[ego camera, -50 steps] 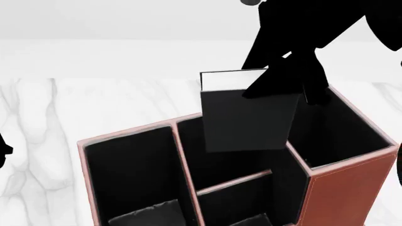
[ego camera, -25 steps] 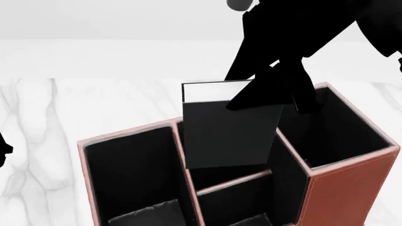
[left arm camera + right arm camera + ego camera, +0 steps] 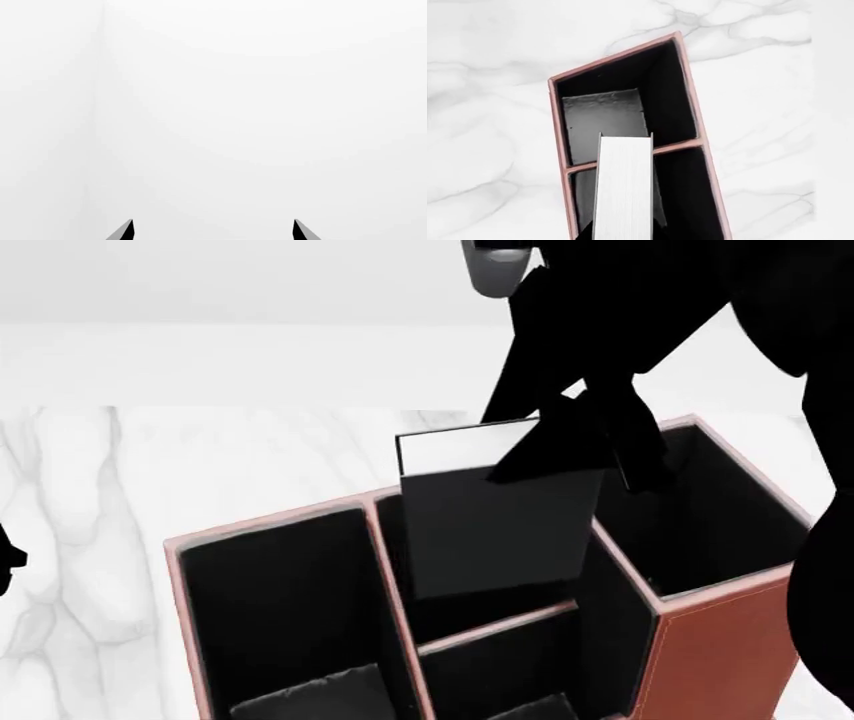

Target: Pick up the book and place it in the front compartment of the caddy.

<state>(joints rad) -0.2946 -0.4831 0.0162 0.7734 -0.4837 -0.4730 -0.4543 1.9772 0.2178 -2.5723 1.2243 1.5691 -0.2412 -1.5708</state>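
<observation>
The black book, white page edges upward, hangs slightly tilted from my right gripper, which is shut on its upper right corner. Its lower end sits over the rear compartment, the larger middle cell of the reddish-brown caddy; I cannot tell whether it dips below the rim. In the right wrist view the book's page edge runs out from the right gripper across a thin divider above black-lined cells. My left gripper is open and faces a blank white surface.
The caddy stands on a white marble tabletop. A long cell lies left of the book, a smaller short cell nearer me, and the taller end section to its right. My right arm reaches in from the upper right.
My right gripper has carried the book left and down, from beside the tall end section to over the middle cells. The left arm has not moved.
</observation>
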